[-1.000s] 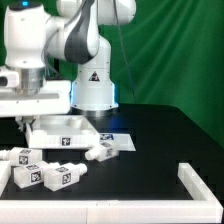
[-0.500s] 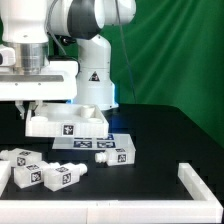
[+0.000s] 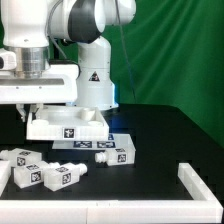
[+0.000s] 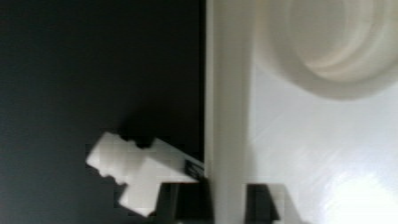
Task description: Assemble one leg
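The end effector [image 3: 36, 110] [image 4: 221, 198] is clamped on the rim of the panel [image 3: 68, 125] [image 4: 302, 130], which it holds above the surface [image 3: 160, 135]. Its fingertips are hard to make out in the exterior view. The wrist view is blurred, with dark fingers [image 4: 178, 200] either side of the panel's edge. The leg [image 3: 115, 153] [image 4: 139, 166] lies on the surface just in front of the panel. Its long axis runs across the exterior view, peg toward that view's left. The leg partly hides the marker board [image 3: 125, 139]. More legs [image 3: 30, 176] lie near the exterior view's left edge.
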You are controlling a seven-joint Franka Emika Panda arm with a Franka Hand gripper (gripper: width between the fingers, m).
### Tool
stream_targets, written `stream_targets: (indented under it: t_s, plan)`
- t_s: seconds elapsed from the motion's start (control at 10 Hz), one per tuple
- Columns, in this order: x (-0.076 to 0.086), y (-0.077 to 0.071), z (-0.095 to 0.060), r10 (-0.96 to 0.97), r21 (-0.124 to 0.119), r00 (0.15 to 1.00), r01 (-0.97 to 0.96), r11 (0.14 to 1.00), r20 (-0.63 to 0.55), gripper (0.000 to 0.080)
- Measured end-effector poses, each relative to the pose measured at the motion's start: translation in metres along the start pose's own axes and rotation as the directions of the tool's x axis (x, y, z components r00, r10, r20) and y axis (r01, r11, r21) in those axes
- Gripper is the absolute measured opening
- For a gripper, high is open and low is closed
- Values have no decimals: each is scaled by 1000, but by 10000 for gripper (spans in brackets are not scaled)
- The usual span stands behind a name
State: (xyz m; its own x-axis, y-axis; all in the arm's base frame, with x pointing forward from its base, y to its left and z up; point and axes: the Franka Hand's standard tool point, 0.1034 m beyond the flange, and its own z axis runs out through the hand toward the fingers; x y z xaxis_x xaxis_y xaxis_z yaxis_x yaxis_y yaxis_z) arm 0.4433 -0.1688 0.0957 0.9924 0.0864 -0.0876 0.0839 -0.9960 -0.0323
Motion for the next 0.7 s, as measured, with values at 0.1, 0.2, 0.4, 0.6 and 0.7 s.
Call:
stream_targets:
  t_s: [0.1,0.2,0.4,0.6,0.7]
  plan:
    - [26,1,-8,17,-9,1000,-17,1000,-12,52]
    - [53,0,-11,20,-18,1000,-21,1000,-22,52]
    - [97,-10,-13,34,-45,999,-36,998,-39,52]
    - [96,-28,-1,5,-46,999,-7,999,-33,52]
    - [96,-25,-2,11,-47,999,-12,999,-34,52]
